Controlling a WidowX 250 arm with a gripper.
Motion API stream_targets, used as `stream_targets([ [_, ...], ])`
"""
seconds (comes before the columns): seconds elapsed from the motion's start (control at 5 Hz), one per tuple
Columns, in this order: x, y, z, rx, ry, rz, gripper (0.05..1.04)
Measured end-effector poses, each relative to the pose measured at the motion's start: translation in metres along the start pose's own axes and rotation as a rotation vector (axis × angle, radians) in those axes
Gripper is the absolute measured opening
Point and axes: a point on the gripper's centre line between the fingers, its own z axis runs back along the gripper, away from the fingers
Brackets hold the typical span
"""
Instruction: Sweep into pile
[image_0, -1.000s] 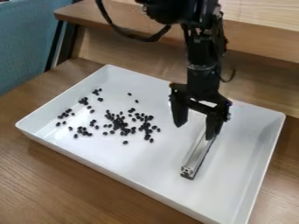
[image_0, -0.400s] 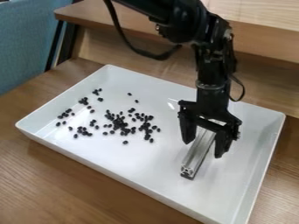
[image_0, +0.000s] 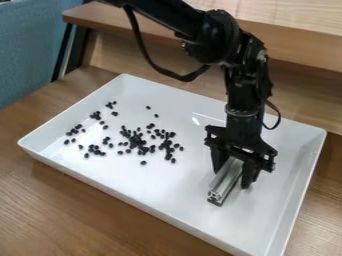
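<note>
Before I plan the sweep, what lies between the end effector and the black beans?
Just bare floor of the white tray between the end effector and the nearest black beans, as seen in the camera view.

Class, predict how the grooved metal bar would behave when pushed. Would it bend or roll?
The grooved metal bar is probably stiff: its edges run straight. Its squarish end suggests sliding across the white tray rather than rolling. The grooves hint that it may be fairly light.
</note>
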Motion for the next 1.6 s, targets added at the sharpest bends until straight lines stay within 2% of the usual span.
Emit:
stream_targets([
  [0.2, -0.004, 0.004, -0.003, 0.019, 0.003, -0.023, 0.408],
  [0.4, -0.011, 0.014, -0.002, 0.052, 0.03, -0.053, 0.405],
  [0.6, -0.024, 0.04, 0.005, 0.091, 0.059, -0.099, 0.405],
  [0.8, -0.038, 0.071, 0.005, 0.098, 0.052, -0.121, 0.405],
  [1.2, -0.041, 0.098, 0.007, 0.067, -0.08, -0.183, 0.405],
  [1.4, -0.041, 0.114, 0.009, 0.086, -0.098, -0.177, 0.405],
  [1.6, -0.039, 0.128, 0.01, 0.11, -0.092, -0.172, 0.405],
])
